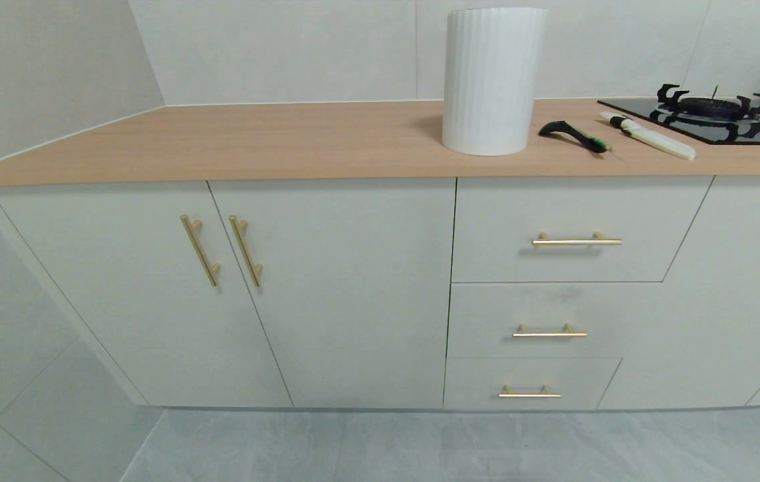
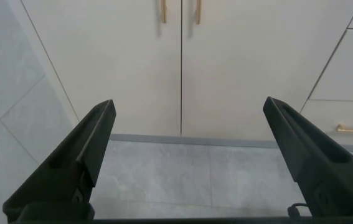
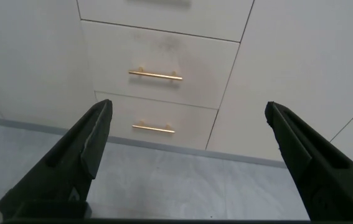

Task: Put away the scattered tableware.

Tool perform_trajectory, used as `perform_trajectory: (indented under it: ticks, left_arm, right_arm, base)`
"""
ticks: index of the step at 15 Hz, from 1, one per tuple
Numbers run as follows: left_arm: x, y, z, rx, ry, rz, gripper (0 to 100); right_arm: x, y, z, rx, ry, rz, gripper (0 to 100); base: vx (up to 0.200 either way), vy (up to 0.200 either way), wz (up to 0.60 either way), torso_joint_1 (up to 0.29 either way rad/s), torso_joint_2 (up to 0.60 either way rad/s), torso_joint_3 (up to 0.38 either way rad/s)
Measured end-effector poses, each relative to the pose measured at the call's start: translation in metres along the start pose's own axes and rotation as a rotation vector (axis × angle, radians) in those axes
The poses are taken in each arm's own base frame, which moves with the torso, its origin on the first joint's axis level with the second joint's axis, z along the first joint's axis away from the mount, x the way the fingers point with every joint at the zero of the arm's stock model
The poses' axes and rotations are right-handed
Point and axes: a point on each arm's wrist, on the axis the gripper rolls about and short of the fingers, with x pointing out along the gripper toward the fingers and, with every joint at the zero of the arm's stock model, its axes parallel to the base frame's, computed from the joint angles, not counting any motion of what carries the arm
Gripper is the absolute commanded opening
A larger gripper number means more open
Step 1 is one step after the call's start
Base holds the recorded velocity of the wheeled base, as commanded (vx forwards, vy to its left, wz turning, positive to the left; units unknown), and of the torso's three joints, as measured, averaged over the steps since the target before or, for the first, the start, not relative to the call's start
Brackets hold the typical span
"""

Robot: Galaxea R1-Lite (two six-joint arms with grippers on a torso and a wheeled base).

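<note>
Wooden table (image 1: pixel 252 140) above pale cabinets. A tall white ribbed container (image 1: pixel 492 80) is set upright on it. Between the container and the hob (image 1: pixel 714 117), a black-handled utensil (image 1: pixel 570 134), possibly a peeler, and a white knife (image 1: pixel 651 135) are laid flat, near each other but apart. The left gripper (image 2: pixel 188 107) is held wide open and empty, low before the double doors (image 2: pixel 238 62). The right gripper (image 3: pixel 188 107) is likewise open and empty before the lower drawers (image 3: pixel 157 62).
</note>
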Motion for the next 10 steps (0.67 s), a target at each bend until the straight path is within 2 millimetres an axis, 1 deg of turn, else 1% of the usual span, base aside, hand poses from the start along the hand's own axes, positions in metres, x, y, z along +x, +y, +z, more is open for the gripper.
perform_trajectory:
  ticks: [2, 3, 4, 6, 8, 10]
  left_arm:
    - [0.0, 0.0, 0.0, 0.0, 0.0, 0.0, 100]
    - [0.0, 0.0, 0.0, 0.0, 0.0, 0.0, 100]
    - [0.0, 0.0, 0.0, 0.0, 0.0, 0.0, 100]
    - [0.0, 0.0, 0.0, 0.0, 0.0, 0.0, 100]
    - [0.0, 0.0, 0.0, 0.0, 0.0, 0.0, 100]
    - [0.0, 0.0, 0.0, 0.0, 0.0, 0.0, 100]
  right_arm:
    - [0.0, 0.0, 0.002, 0.014, -0.004, -0.005, 100]
    - [-0.001, -0.001, 0.01, 0.036, -0.02, -0.005, 100]
    - [-0.003, -0.003, 0.023, 0.068, -0.043, 0.0, 100]
    - [0.001, -0.006, 0.043, 0.096, -0.026, 0.03, 100]
    - [0.016, -0.008, 0.057, 0.11, 0.064, 0.075, 100]
    - [0.041, -0.01, 0.071, 0.119, 0.191, 0.112, 100]
  base:
    - [0.0, 0.0, 0.0, 0.0, 0.0, 0.0]
    - [0.0, 0.0, 0.0, 0.0, 0.0, 0.0]
    - [0.0, 0.0, 0.0, 0.0, 0.0, 0.0]
    - [0.0, 0.0, 0.0, 0.0, 0.0, 0.0]
    - [0.0, 0.0, 0.0, 0.0, 0.0, 0.0]
    - [0.0, 0.0, 0.0, 0.0, 0.0, 0.0]
